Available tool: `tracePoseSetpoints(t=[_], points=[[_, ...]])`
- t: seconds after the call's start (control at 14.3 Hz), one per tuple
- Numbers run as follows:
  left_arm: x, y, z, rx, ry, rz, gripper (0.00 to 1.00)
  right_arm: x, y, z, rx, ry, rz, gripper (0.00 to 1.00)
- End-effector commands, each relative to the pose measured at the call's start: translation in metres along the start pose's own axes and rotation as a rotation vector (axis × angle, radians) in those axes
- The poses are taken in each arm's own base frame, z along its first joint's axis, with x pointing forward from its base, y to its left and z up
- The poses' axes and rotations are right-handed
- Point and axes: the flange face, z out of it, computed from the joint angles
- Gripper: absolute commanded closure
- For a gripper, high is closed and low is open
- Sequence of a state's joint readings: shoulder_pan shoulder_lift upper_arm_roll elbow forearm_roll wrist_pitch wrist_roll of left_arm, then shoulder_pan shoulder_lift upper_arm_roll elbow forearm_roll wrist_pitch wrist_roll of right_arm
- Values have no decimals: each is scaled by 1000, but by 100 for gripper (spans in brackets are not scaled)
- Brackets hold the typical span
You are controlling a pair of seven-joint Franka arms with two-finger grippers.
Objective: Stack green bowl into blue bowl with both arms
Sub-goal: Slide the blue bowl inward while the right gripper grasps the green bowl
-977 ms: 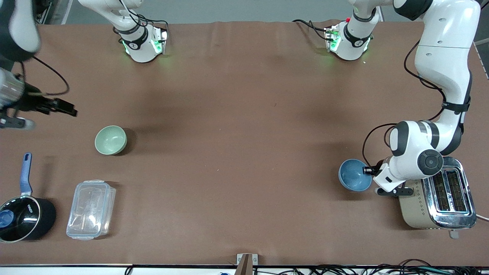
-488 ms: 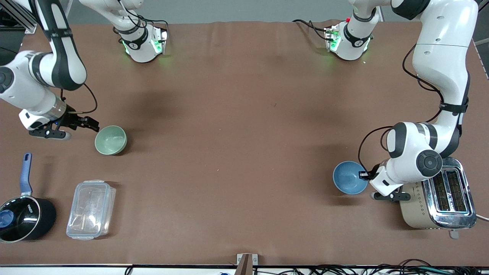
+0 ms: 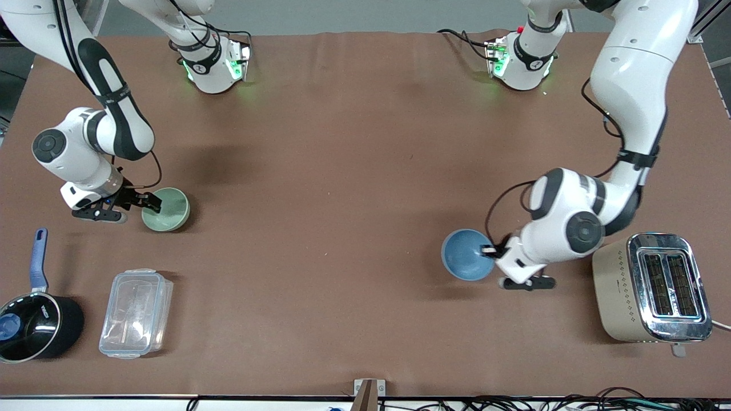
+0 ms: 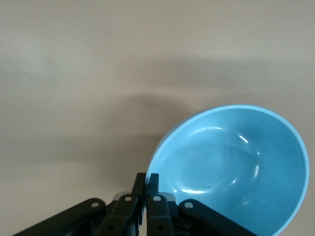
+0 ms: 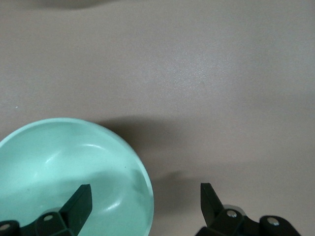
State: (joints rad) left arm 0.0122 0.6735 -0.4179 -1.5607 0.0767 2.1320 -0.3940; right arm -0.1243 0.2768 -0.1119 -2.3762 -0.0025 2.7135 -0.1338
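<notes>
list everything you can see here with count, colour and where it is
green bowl: 1, pale green, on the table toward the right arm's end
blue bowl: 1, blue, tilted, gripped at its rim, away from the toaster
toaster: 1, beige and chrome, at the left arm's end
saucepan: 1, black with blue handle, near the front camera at the right arm's end
plastic container: 1, clear, beside the saucepan
table: 1, brown
right gripper: 1, black, open, straddling the green bowl's rim
left gripper: 1, black, shut on the blue bowl's rim
</notes>
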Motion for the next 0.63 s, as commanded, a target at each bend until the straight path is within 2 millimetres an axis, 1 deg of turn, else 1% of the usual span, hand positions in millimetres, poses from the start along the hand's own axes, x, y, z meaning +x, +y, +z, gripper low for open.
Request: tracePoseSetpoints(t=[0.0, 0.14, 0.21, 0.28, 0.35, 0.42, 0.49, 0.56], points=[[-38, 82, 21, 3, -39, -9, 99, -7, -2, 2, 5, 11, -1, 31], [-68, 135, 52, 12, -62, -25, 100, -18, -8, 10, 5, 15, -9, 57], [-76, 156, 63, -6, -43, -29, 100, -17, -8, 10, 6, 18, -4, 79], [-82, 169, 77, -19, -38, -34, 100, -18, -8, 10, 5, 18, 0, 97], [-89, 181, 89, -32, -26, -31, 99, -18, -8, 9, 6, 17, 3, 100], [-95, 191, 99, -41, -20, -27, 99, -16, -10, 5, 8, 22, 5, 100], [-99, 198, 104, -46, -9, -23, 99, -12, -15, -2, 10, 25, 6, 100], [-101, 201, 106, -49, -7, -19, 98, -7, -18, -13, 11, 41, 2, 100]])
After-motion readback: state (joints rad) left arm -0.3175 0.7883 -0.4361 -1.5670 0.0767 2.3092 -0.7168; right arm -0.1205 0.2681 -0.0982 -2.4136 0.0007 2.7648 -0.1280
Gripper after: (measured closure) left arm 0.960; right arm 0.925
